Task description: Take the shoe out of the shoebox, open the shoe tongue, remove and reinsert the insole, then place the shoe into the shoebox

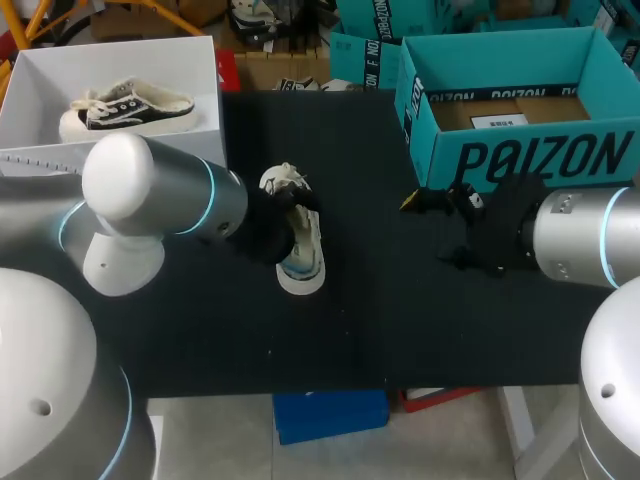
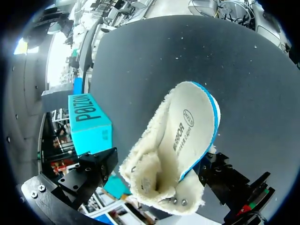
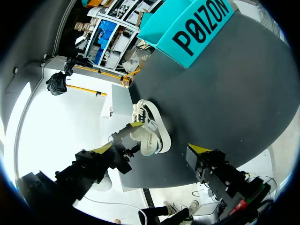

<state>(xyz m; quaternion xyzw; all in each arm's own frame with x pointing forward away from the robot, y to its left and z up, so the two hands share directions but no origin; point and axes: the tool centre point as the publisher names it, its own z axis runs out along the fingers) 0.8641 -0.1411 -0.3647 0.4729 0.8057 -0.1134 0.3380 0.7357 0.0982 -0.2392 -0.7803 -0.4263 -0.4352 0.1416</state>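
Shoe (image 1: pixel 300 250) heel clenched by left gripper (image 2: pixel 158 165) — insole (image 2: pixel 187 129) likely comes out next; right gripper (image 3: pixel 150 149), spread wide, must reach in.

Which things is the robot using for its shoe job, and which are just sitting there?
For the job:
shoe, held by the left gripper
open teal shoebox, probably the one it goes into

Just lying about:
white box at the far left
other shoe, inside that white box
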